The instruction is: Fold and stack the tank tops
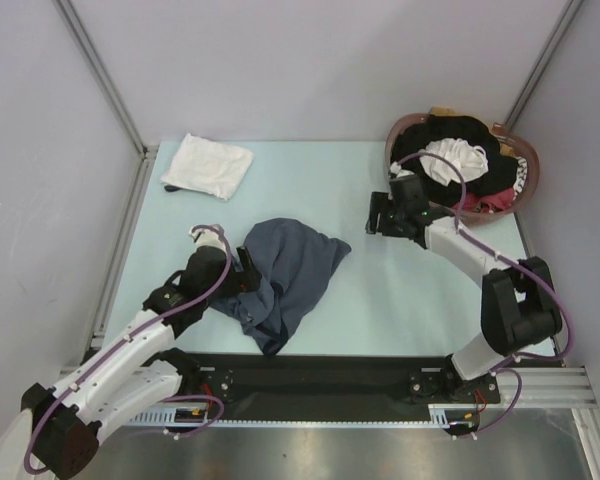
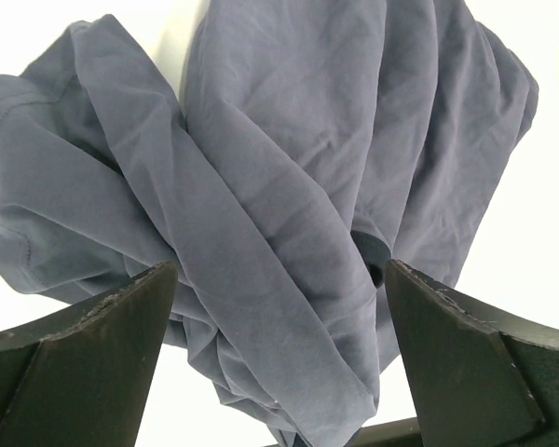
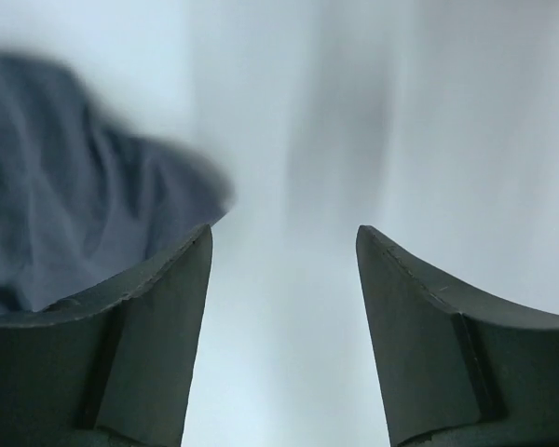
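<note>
Because the slate tank top [image 1: 290,265] lies crumpled, step: spread it flat before any fold.
slate tank top, location: mid-table, left of centre, heaped, one tail trailing toward the near edge.
left gripper [image 2: 279,279]: my jaws stand wide apart, straddling a ridge of cloth at the heap's left side. Nothing pinched yet. Placed to take an edge, I judge.
right gripper [image 3: 284,247]: jaws apart, empty, over bare table [image 1: 410,290] just right of the heap. Probably lined up for the opposite edge.
white tank top [image 1: 208,166]: folded to a rough rectangle at the far-left corner. Reads as the stack base.
fabric: thin, matte, soft deep creases, stitched hem showing. Likely to sag, so it wants a two-point hold.
basket [image 1: 410,121]: far-right corner, round, full of mixed clothes.
</note>
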You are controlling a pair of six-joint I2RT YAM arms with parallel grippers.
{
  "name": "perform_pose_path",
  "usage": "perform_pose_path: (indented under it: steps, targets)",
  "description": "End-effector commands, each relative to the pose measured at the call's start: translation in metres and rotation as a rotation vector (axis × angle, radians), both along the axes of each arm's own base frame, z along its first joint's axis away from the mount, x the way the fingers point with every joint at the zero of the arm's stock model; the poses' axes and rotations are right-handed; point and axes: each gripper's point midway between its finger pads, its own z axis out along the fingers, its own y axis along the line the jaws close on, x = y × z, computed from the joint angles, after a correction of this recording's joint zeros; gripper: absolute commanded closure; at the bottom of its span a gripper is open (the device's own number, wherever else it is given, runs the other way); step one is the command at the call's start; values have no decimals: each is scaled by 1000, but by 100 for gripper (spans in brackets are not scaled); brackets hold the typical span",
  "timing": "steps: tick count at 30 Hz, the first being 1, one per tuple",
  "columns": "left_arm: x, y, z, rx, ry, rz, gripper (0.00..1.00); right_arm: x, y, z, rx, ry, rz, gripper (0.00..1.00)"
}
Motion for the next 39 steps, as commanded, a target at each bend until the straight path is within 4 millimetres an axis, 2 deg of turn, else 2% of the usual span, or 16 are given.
perform_pose_path:
  steps: [1, 5, 12, 16, 17, 19, 22, 24, 25, 29, 31, 32, 34, 35, 37, 39]
  targets:
    - [-1, -9, 2, -36, 6, -18, 0, -20, 20, 3, 33, -18, 52, 32]
    - [3, -13, -3, -41, 22, -19, 5, -26, 25, -14, 18, 20, 77, 37]
    - [7, -14, -14, -22, 50, -5, 13, -33, 77, -34, 129, 80, 214, 33]
    - [9, -12, -25, -4, 70, 8, 20, -28, 96, -60, 126, 136, 232, 33]
    - [9, -10, -27, 2, 75, 15, 24, -26, 98, -64, 129, 143, 232, 35]
    - [11, -6, -29, 15, 77, 33, 49, -21, 105, -64, 151, 129, 230, 38]
    - [17, 3, -23, 13, 51, 68, 76, -14, 116, -66, 172, 121, 236, 60]
    - [24, 12, -13, 10, 24, 94, 95, -14, 119, -65, 174, 124, 240, 94]
    - [30, 22, -6, 10, 19, 124, 100, -14, 118, -63, 168, 123, 231, 100]
    - [51, 62, 27, -31, -43, 247, 100, -17, 96, -33, 120, 27, 168, 100]
    - [61, 88, 55, -84, -104, 359, 100, -18, 77, -4, 80, -49, 120, 100]
    - [63, 100, 70, -92, -147, 411, 100, -27, 69, -3, 60, -42, 112, 100]
    - [71, 129, 108, -116, -242, 527, 100, -35, 56, 29, 60, -119, 91, 100]
    - [72, 143, 119, -118, -264, 577, 100, -46, 48, 26, 44, -105, 87, 100]
    - [78, 167, 156, -152, -328, 640, 100, -61, 38, 60, 69, -184, 82, 100]
    - [87, 168, 171, -186, -326, 611, 100, -83, 34, 72, 69, -204, 108, 100]
